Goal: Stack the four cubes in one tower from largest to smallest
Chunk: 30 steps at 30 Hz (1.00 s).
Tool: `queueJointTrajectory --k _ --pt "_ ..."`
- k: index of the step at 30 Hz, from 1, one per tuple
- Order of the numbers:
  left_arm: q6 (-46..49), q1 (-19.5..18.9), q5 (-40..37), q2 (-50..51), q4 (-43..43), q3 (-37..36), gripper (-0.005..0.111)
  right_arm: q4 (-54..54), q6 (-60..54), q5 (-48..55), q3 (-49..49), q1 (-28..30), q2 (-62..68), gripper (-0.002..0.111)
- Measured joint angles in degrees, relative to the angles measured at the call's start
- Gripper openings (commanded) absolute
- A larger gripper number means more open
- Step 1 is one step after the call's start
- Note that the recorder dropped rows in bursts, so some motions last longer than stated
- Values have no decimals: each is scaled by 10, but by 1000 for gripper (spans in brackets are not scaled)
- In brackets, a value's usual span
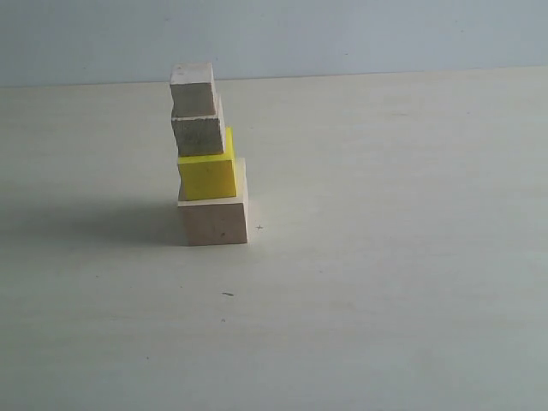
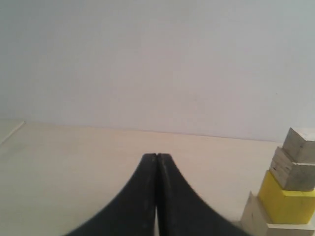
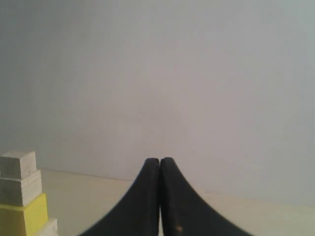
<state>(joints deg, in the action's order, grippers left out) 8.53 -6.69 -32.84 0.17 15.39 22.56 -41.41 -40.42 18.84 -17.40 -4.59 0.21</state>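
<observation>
A tower stands on the pale table, left of centre in the exterior view. Its base is the largest pale wood cube. On that sits the yellow cube, then the medium wood cube, and the smallest wood cube on top. The upper cubes sit shifted left on the base. Neither arm shows in the exterior view. My left gripper is shut with nothing in it, apart from the tower. My right gripper is shut and empty too, away from the tower.
A plain light wall rises behind the table's far edge. A tiny dark speck lies on the tabletop in front of the tower. The tower's shadow falls to its left.
</observation>
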Motion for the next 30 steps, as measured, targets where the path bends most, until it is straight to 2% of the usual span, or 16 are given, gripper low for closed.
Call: queueJointTrajectory --k 6,9,11,16,30 --pt "0 0 11 0 60 -45 0 -3 15 -7 38 0 0 0" --pt "-1 0 12 0 120 -60 0 -27 76 -36 38 0 0 0" --pt "-2 0 12 0 130 -60 0 -35 102 -51 38 0 0 0" --pt "0 0 16 0 75 -61 0 -38 129 -50 38 0 0 0" --pt "2 0 17 0 65 -61 0 -38 130 -50 38 0 0 0"
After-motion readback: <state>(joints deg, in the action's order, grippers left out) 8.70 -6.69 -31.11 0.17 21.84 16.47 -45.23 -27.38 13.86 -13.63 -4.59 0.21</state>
